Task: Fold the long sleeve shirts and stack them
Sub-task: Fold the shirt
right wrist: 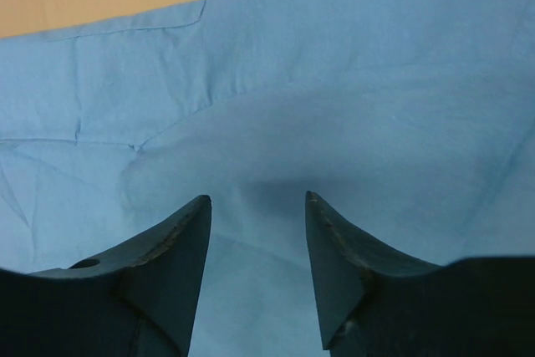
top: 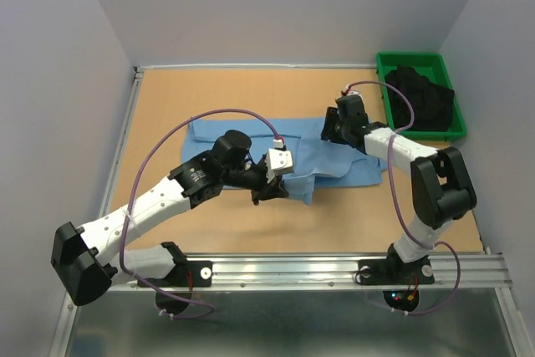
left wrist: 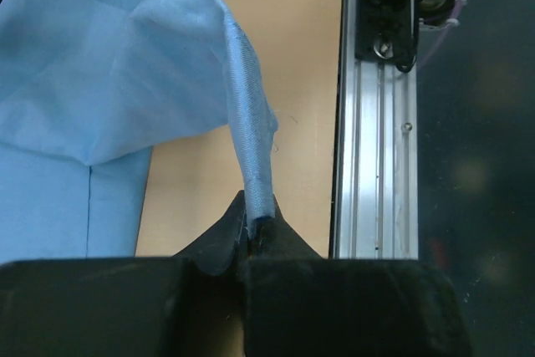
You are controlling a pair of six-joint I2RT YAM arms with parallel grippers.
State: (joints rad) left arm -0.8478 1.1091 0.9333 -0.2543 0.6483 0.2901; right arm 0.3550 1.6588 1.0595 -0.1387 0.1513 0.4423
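One light blue long sleeve shirt lies spread across the middle of the table, partly folded over on itself. My left gripper is at the shirt's near edge, shut on a narrow strip of the fabric. In the left wrist view that strip rises taut from the pinched jaws of the left gripper. My right gripper is over the shirt's far right part. In the right wrist view the right gripper is open, and the fabric lies flat beneath and between the tips, which hold nothing.
A green bin at the far right corner holds a dark garment. An aluminium rail runs along the table's near edge, close to the left gripper in the left wrist view. White walls enclose the table.
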